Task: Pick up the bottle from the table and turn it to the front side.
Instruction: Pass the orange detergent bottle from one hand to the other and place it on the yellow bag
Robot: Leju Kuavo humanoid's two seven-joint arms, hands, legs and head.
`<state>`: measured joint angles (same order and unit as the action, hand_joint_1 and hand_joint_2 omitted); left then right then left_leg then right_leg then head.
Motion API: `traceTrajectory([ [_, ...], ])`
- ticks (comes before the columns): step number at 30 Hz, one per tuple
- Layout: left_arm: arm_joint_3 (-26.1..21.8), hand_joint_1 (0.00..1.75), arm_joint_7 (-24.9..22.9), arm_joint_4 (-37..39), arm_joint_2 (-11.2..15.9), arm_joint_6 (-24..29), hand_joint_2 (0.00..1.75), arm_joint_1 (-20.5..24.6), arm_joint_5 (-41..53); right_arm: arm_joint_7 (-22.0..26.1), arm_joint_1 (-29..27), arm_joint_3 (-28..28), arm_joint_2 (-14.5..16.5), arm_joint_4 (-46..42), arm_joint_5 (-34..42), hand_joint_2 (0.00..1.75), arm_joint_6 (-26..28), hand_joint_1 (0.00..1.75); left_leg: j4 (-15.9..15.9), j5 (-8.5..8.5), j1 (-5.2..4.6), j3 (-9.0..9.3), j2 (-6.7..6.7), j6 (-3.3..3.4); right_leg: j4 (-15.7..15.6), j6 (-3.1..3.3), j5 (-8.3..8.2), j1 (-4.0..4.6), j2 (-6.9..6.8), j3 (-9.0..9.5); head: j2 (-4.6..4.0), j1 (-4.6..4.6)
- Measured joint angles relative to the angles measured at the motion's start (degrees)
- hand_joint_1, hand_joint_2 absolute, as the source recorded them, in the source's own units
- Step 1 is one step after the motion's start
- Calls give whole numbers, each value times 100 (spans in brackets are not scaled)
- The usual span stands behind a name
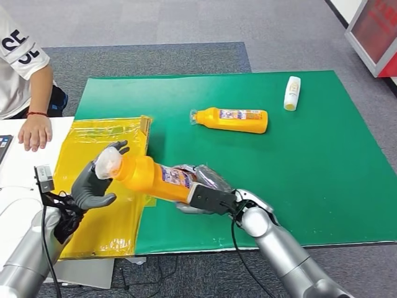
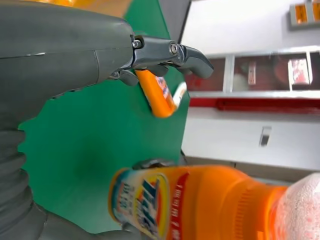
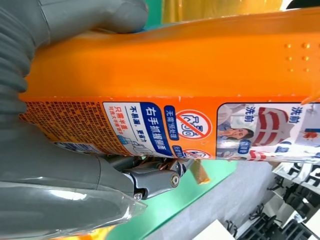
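My right hand (image 1: 206, 192) grips the base end of an orange bottle (image 1: 149, 178) and holds it tilted above the green mat (image 1: 304, 174). The bottle's plastic-wrapped cap (image 1: 108, 161) points left. In the right wrist view my fingers (image 3: 56, 165) wrap around the bottle (image 3: 170, 70), whose printed back label faces the camera. My left hand (image 1: 93, 184) is at the cap end with its fingers spread, and I cannot tell whether it touches the cap. In the left wrist view the bottle (image 2: 211, 205) runs beside the fingers (image 2: 170, 50), which are not closed on it.
A second orange bottle (image 1: 232, 120) lies on its side mid-mat, and a small white bottle (image 1: 292, 93) lies at the far right. A cardboard box covered in yellow tape sits at the mat's left end. A person's hand (image 1: 35, 131) rests on the white table (image 1: 18, 167) at left.
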<state>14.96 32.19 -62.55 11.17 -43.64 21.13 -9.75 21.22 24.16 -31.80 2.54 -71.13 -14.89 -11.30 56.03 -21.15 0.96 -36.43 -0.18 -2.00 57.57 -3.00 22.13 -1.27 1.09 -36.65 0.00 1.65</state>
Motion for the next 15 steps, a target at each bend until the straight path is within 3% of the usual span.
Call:
traceTrajectory([
  [15, 725, 0, -1, 189, -24, -110, 175, 603, -265, -107, 301, -174, 276, 433, 143, 175, 54, 174, 0, 0, 0, -1, 0, 0, 0, 0, 0, 0, 1, -2, 0, -1],
])
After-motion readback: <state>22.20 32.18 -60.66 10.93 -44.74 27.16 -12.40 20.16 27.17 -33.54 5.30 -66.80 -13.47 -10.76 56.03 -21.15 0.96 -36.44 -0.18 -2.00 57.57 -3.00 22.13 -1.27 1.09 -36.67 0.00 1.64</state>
